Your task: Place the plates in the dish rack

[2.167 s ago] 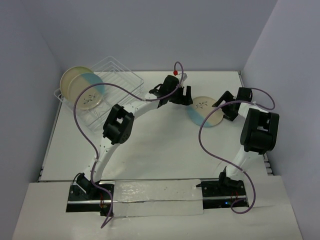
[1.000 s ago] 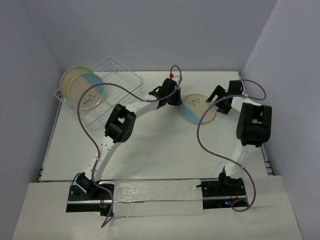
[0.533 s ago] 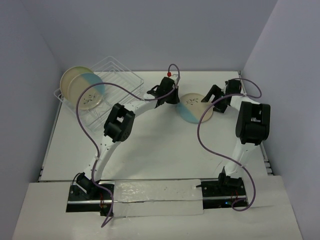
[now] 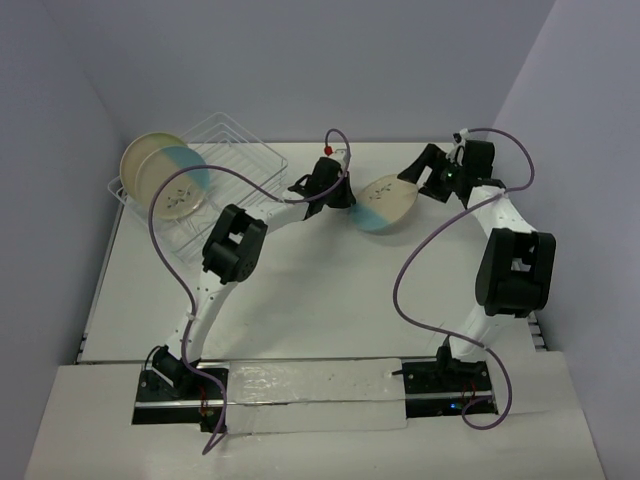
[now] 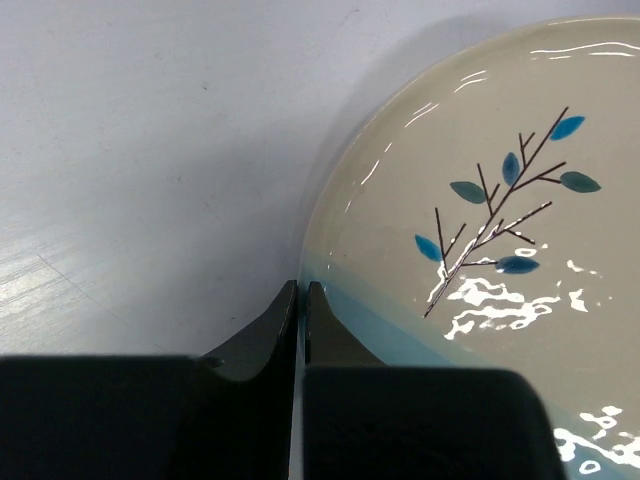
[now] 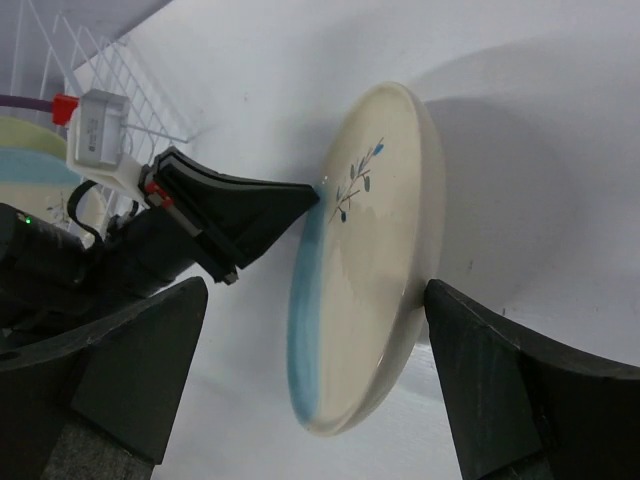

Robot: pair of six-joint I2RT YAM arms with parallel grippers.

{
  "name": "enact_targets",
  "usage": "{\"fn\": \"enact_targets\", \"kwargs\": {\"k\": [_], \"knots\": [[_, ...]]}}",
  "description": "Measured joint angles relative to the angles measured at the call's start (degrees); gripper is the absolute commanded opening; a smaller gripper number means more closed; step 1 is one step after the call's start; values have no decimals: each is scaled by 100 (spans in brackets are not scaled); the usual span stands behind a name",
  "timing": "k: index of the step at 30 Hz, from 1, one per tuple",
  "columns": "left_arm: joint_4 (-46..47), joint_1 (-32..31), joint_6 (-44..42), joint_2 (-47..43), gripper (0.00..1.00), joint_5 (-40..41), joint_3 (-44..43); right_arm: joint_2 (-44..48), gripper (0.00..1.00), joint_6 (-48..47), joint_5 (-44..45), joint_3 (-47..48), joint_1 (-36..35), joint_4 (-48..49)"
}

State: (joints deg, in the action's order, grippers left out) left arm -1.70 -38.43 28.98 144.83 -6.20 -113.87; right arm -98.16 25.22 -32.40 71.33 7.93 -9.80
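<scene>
The third plate (image 4: 385, 203), half cream and half light blue, lay flat on the tabletop (image 4: 330, 290) right of the centre a moment ago. Now it sits a little more to the left, in the upper middle of the top view, and it is tilted, one side raised. Which part of the rim rests on the tabletop I cannot tell.

My left jaws are together, with the rim of the plate between them. Their tips (image 5: 290, 300) press against the rim of the plate where the cream meets the blue. They hold it fast, so that the plate does not slide away.

My right arm (image 4: 500, 215) has swung up toward the far side of the tabletop. My right jaws stand wide apart, and in the right wrist view the plate is between my two fingers (image 6: 130, 370). One finger is just beside the rim. I cannot say if it touches. The plate is not clamped by my right jaws yet.

For the task this means, I think, that the plate is now ready to be gripped by its edge with my right jaws too, which was not possible when it was flat. The next step should be to close my right jaws on it.

The other two plates, the cream plate (image 4: 145, 155) and a half-blue plate (image 4: 180, 190), stand already in the dish rack (image 4: 240, 150) at the upper left.
</scene>
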Motion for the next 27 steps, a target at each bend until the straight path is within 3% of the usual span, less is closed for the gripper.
{"fn": "enact_targets", "kwargs": {"k": [6,10,18,21,24,25,27], "knots": [[130,9,83,-65,0,2,154,-36,93,148,144,0,-63,130],[172,11,98,-84,0,2,197,-147,84,209,365,0,-99,168],[238,15,190,-119,0,-15,288,-431,77,581,422,-15,-552,194],[238,15,206,-137,0,-39,323,-431,68,750,371,-22,-647,300],[237,15,213,-148,0,-62,347,-431,46,881,346,-30,-667,361],[237,15,211,-158,0,-73,360,-431,34,903,389,-40,-669,372],[237,15,213,-183,0,-83,401,-431,24,976,446,-58,-677,365]]}}
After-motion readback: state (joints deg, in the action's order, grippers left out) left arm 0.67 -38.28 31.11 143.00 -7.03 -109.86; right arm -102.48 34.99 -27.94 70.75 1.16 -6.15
